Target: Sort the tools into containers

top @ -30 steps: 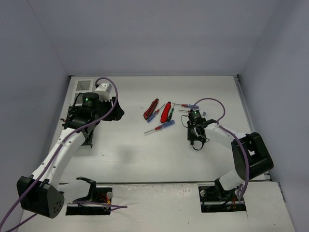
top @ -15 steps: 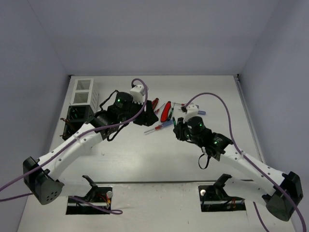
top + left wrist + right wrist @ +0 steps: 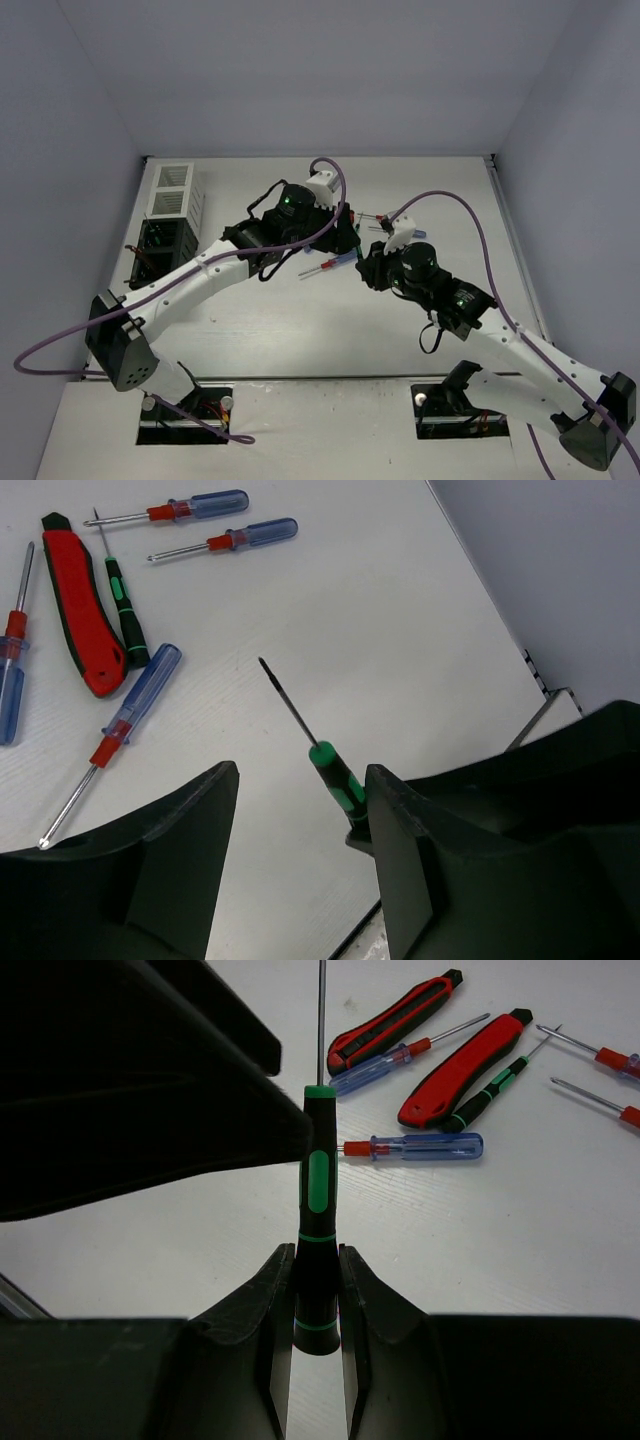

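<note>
My right gripper is shut on the lower handle of a black and green screwdriver, which it holds above the table with the shaft pointing away. My left gripper is open right beside it, and the screwdriver sits close to its right finger. In the top view the two grippers meet mid-table, left and right. More tools lie on the table: two red utility knives, blue and red screwdrivers and another black and green screwdriver. The containers, a white bin and a black bin, stand far left.
Grey walls close in the table on three sides. The table's right edge with a metal bracket shows in the left wrist view. Purple cables arch over both arms. The arm bases sit at the near edge.
My left arm has swung from the bins on the left to mid-table beside the right gripper. The right arm has stretched out leftward and closed on the black and green screwdriver.
</note>
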Robot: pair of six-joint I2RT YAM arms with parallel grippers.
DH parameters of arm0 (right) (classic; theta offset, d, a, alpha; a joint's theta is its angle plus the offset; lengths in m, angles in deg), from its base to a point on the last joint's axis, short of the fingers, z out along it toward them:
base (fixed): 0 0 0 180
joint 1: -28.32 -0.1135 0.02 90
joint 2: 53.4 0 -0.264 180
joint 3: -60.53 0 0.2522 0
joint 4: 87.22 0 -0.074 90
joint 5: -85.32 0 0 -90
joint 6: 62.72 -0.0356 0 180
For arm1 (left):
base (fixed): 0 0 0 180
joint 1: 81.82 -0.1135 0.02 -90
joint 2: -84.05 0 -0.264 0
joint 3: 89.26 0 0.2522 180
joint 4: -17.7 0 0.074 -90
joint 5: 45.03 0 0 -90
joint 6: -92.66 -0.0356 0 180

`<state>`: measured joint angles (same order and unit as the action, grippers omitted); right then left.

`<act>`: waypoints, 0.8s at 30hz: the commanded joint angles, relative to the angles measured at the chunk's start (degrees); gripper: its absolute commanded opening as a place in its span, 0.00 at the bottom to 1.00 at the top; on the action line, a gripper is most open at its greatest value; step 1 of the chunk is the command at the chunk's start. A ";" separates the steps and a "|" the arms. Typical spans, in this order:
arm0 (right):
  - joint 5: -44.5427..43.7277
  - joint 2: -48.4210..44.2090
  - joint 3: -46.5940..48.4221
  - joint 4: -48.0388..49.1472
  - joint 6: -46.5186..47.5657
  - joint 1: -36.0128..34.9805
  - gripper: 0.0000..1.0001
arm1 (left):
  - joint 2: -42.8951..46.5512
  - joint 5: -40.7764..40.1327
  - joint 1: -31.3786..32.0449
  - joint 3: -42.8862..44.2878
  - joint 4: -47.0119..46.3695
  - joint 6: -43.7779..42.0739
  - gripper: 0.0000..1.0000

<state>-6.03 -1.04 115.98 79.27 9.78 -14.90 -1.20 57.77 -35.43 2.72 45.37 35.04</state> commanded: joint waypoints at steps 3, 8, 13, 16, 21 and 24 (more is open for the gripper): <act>2.21 -0.32 3.75 6.15 0.40 -0.66 0.00 | -2.16 -0.81 0.48 3.66 -5.60 1.97 0.49; 2.10 -0.11 3.54 7.28 0.01 -0.90 0.00 | -2.48 -0.74 0.89 2.75 -7.61 3.19 0.22; 1.78 0.55 3.57 7.75 -0.08 -0.90 0.05 | -0.60 -2.89 0.80 1.68 -7.14 1.71 0.00; 1.61 0.87 3.72 7.67 -0.09 -0.90 0.26 | 1.34 -5.90 -0.20 1.28 -5.37 0.26 0.00; -1.20 0.57 3.21 7.49 -0.50 -0.94 0.54 | 7.12 -9.24 -8.89 0.28 0.11 -2.91 0.00; -2.37 -0.08 1.56 7.18 -1.18 -0.90 0.56 | 11.36 -12.51 -18.06 -1.09 3.34 -6.17 0.00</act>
<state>-5.49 -0.17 116.75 82.28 9.29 -15.33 1.91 51.92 -42.52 1.52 45.80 34.18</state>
